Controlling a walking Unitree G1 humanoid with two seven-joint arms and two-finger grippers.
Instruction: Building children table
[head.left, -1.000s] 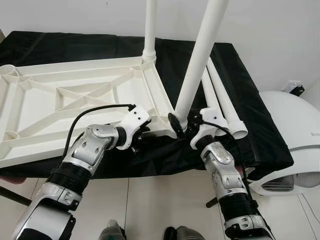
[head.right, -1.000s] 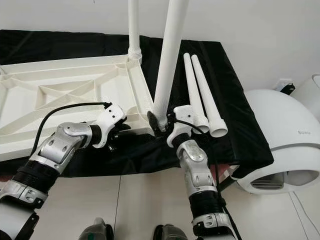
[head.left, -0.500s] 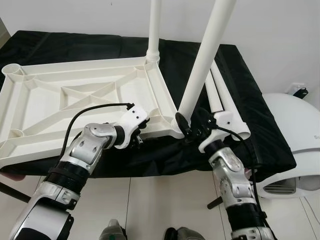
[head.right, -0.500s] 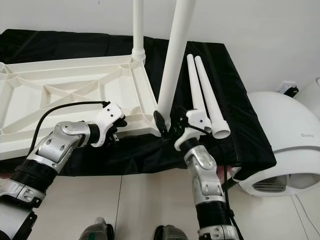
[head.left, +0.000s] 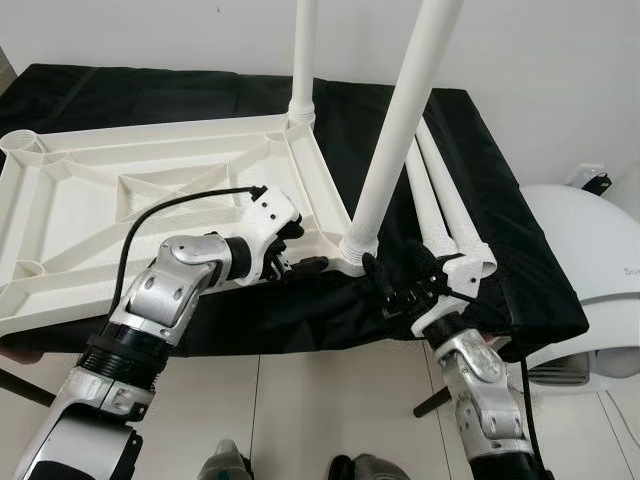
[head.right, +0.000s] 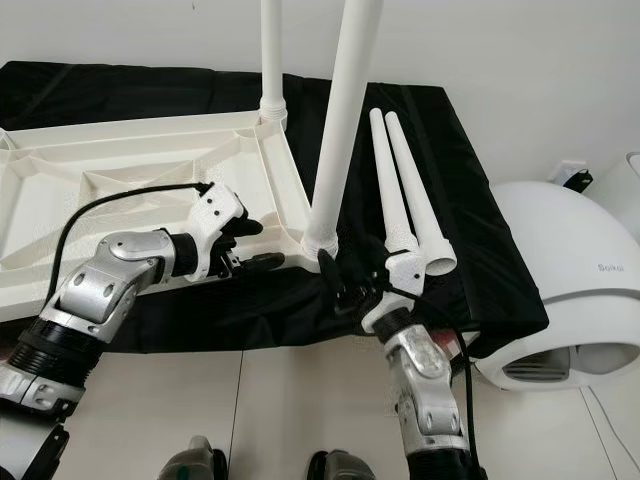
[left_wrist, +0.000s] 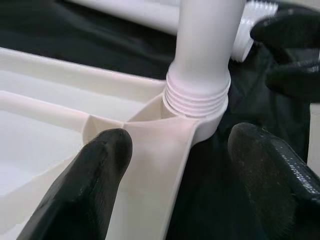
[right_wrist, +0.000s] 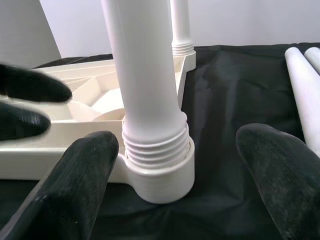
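A white plastic tabletop lies upside down on a table draped in black cloth. One white leg stands in its far right corner. A second leg stands slightly tilted in the near right corner socket, with threads showing above the collar. Two loose legs lie on the cloth to the right. My left gripper is open at the tabletop's near edge, just left of that socket. My right gripper is open, just in front of the socket and not touching the leg.
A white rounded appliance stands on the tiled floor at the right, close to the table's corner. A white wall rises behind the table. The black cloth hangs over the front edge near both arms.
My right gripper has let go of the near leg's base and drawn back toward me. My left gripper has risen a little near the tabletop's edge.
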